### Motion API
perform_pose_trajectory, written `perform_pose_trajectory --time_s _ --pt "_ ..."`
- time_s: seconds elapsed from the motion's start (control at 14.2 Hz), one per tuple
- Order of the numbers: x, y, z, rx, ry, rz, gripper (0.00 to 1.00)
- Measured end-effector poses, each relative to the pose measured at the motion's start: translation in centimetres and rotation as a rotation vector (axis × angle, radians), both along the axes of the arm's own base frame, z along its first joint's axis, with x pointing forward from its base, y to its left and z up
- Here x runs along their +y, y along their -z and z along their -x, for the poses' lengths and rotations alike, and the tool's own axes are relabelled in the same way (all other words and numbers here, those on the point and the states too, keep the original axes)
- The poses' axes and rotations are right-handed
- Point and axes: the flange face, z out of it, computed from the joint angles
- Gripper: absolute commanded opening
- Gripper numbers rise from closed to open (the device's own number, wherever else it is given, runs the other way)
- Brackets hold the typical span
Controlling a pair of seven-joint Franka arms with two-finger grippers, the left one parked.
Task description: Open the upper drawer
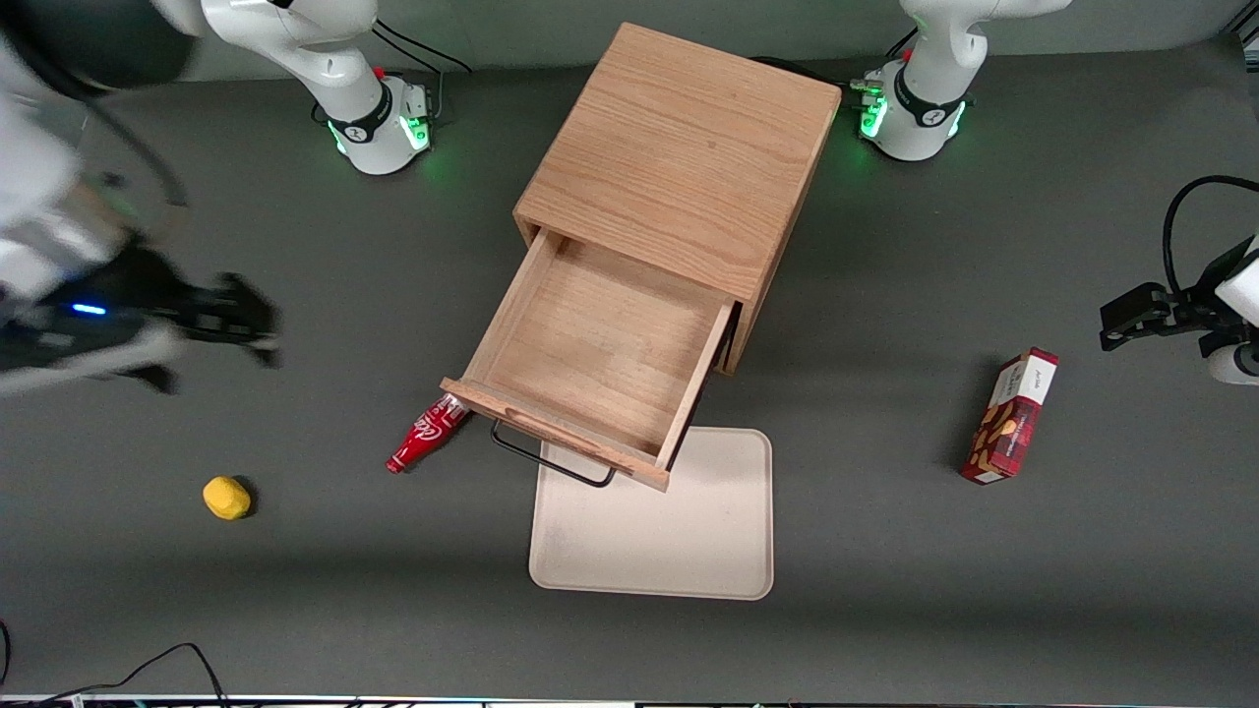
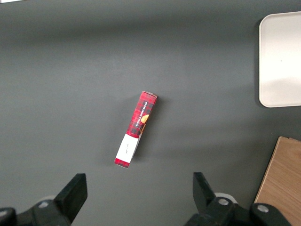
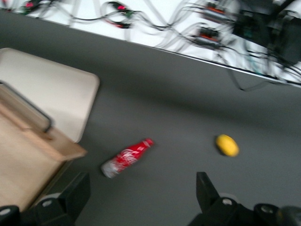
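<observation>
Standing pulled well out of the wooden cabinet (image 1: 679,162), the upper drawer (image 1: 590,359) shows its bare oak floor, and its front panel overhangs the cream tray (image 1: 654,536), with the thin dark bar handle (image 1: 551,462) nearer the front camera than the rest. The opening itself looks done, so the step in hand is judged to be the retreat. The gripper (image 1: 241,320) hangs well apart from the drawer, toward the working arm's end of the table, its fingers (image 3: 75,195) spread wide with nothing between them. A red soda bottle (image 1: 425,435) lies on the grey table (image 1: 295,590) just beside the drawer's front corner, a small yellow fruit (image 1: 226,498) farther toward the working arm's end, and a red snack box (image 1: 1010,417) toward the parked arm's end. Little seems left: the next move calls only for carrying the arm clear without brushing the bottle or nudging the drawer back in.
</observation>
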Motion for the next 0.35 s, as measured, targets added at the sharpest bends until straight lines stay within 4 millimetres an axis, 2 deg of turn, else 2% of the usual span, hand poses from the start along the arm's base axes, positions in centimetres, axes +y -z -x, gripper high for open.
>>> perform_pose_trajectory --time_s 0.14,0.35 --pt "-6.0 -0.8 2.0 -0.024 0.097 0.012 1.00" --pt "-12.3 0.1 4.3 -0.007 0.211 -0.028 1.00"
